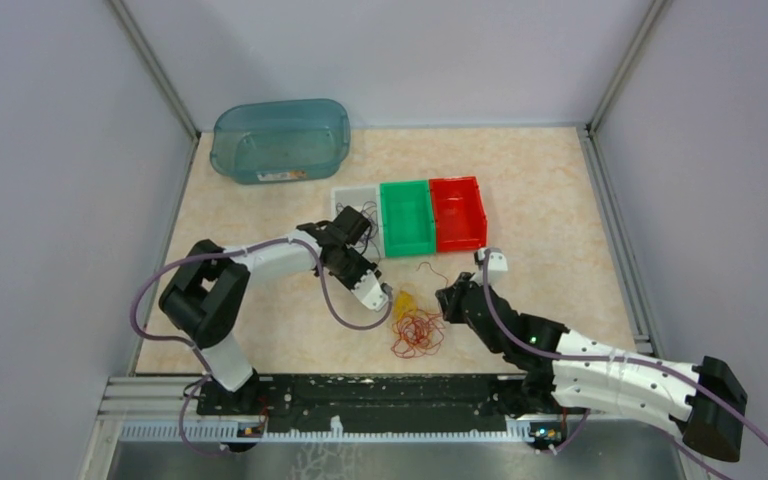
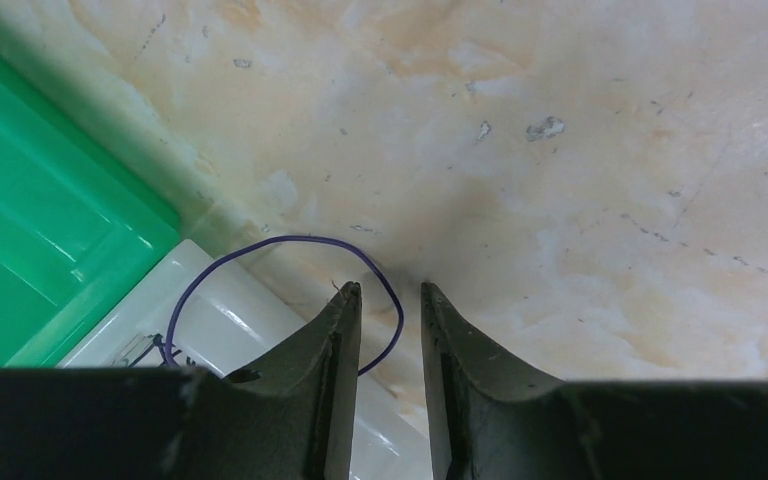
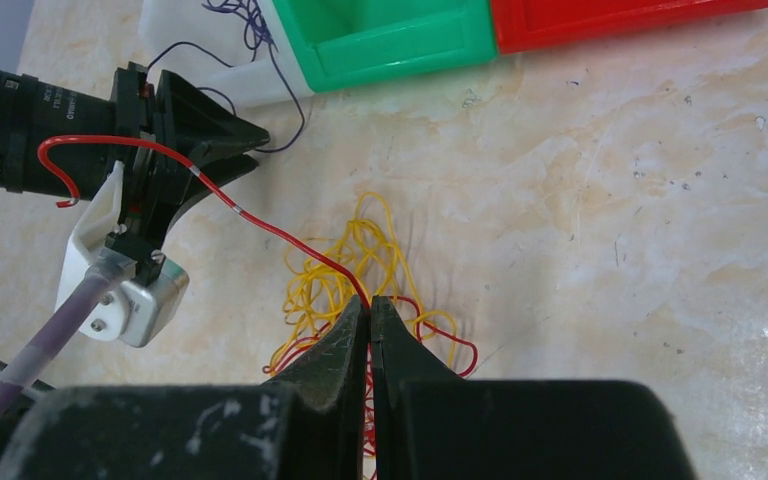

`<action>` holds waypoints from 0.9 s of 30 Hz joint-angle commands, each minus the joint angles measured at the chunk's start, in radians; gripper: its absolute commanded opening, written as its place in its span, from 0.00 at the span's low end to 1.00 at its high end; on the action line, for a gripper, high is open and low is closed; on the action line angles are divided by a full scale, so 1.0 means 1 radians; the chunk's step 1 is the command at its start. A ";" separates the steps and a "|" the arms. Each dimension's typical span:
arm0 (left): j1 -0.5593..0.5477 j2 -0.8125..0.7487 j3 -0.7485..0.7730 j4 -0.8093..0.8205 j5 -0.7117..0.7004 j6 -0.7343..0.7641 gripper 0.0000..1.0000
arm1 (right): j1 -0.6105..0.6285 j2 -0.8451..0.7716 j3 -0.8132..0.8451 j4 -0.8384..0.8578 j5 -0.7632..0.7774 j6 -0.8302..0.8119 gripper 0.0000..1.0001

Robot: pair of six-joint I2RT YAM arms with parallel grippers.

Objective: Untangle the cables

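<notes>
One red cable (image 3: 260, 225) slanting up-left from right jaws pinching it, left jaws slightly apart

Open table (image 1: 560, 210) lies right of the red bin (image 1: 458, 212); left gripper (image 2: 390, 292) and right gripper (image 3: 370, 305) crowd the cables (image 1: 417, 332) from both sides, green bin (image 1: 407, 215) behind

Grey walls (image 1: 50, 150), beige marbled tabletop (image 1: 550, 190)

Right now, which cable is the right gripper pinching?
The red cable: it runs into the closed right gripper. The yellow cable lies loose beneath, and the purple cable trails from the white bin.
</notes>
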 commanded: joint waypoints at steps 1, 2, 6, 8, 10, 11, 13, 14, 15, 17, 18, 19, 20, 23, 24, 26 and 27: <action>-0.004 0.042 0.028 -0.011 0.021 -0.064 0.35 | -0.008 -0.020 0.044 0.008 0.011 0.002 0.00; -0.004 0.046 0.033 -0.008 0.022 -0.070 0.35 | -0.008 -0.021 0.046 0.009 0.010 0.002 0.00; -0.004 0.057 0.042 -0.041 0.031 -0.073 0.35 | -0.007 -0.021 0.046 0.007 0.009 0.003 0.00; -0.004 0.075 0.061 -0.095 0.020 -0.080 0.36 | -0.008 -0.023 0.047 0.003 0.011 0.003 0.00; -0.004 0.091 0.085 -0.152 0.024 -0.096 0.34 | -0.007 -0.028 0.048 -0.001 0.014 0.004 0.00; -0.004 0.094 0.092 -0.179 0.030 -0.098 0.32 | -0.007 -0.032 0.048 -0.003 0.016 0.006 0.00; -0.004 0.098 0.092 -0.226 0.041 -0.094 0.27 | -0.008 -0.037 0.049 -0.009 0.020 0.008 0.00; -0.004 0.101 0.089 -0.245 0.043 -0.094 0.24 | -0.007 -0.040 0.050 -0.011 0.023 0.009 0.00; -0.004 0.105 0.087 -0.256 0.042 -0.099 0.21 | -0.007 -0.042 0.051 -0.012 0.024 0.009 0.00; -0.004 0.116 0.090 -0.284 0.038 -0.119 0.13 | -0.008 -0.045 0.053 -0.016 0.027 0.009 0.00; -0.003 0.122 0.092 -0.286 0.037 -0.130 0.08 | -0.008 -0.045 0.054 -0.016 0.028 0.009 0.00; -0.003 0.124 0.096 -0.279 0.037 -0.139 0.03 | -0.008 -0.046 0.054 -0.017 0.027 0.009 0.00; -0.002 0.121 0.097 -0.272 0.038 -0.149 0.00 | -0.008 -0.046 0.055 -0.016 0.026 0.009 0.00; 0.000 0.083 0.099 -0.170 0.063 -0.174 0.00 | -0.007 -0.043 0.051 -0.011 0.027 0.011 0.00; 0.001 0.065 0.103 -0.139 0.073 -0.184 0.00 | -0.008 -0.042 0.052 -0.010 0.028 0.011 0.00; 0.004 0.033 0.133 -0.125 0.091 -0.216 0.00 | -0.007 -0.040 0.052 -0.009 0.027 0.012 0.00; 0.006 0.016 0.155 -0.127 0.097 -0.243 0.00 | -0.007 -0.039 0.052 -0.009 0.026 0.012 0.00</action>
